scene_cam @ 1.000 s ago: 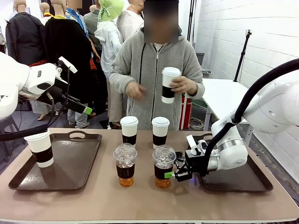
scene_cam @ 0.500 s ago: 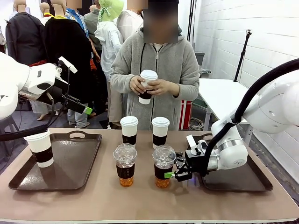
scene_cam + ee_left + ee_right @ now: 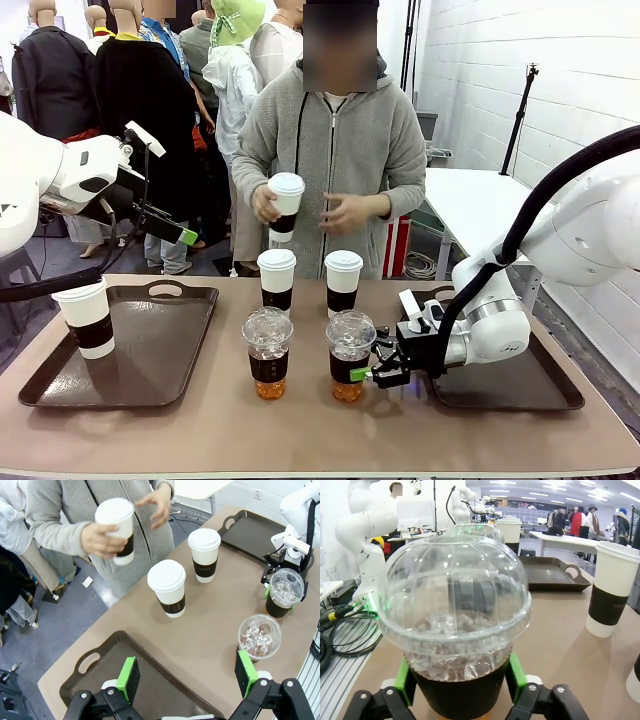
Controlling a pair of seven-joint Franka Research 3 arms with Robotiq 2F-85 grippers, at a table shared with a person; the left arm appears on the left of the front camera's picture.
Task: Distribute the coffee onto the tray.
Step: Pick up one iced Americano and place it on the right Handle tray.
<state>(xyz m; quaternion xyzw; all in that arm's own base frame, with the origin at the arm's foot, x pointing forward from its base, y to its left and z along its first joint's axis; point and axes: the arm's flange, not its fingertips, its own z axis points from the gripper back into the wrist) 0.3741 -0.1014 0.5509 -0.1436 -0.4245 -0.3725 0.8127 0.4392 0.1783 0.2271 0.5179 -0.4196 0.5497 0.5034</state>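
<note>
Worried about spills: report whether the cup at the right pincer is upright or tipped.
Upright: the cup stands on the table, dome lid topmost, right pincer around its sleeve.

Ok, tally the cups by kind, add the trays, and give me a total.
White paper cups: 4
Clear dome-lidded cups: 2
Trays: 2
Total: 8

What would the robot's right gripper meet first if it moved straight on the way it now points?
The clear plastic dome-lidded cup with a dark sleeve: it stands between the right gripper's green pads. Behind it in line looks to be the second dome-lidded cup, though depth is unclear.
</note>
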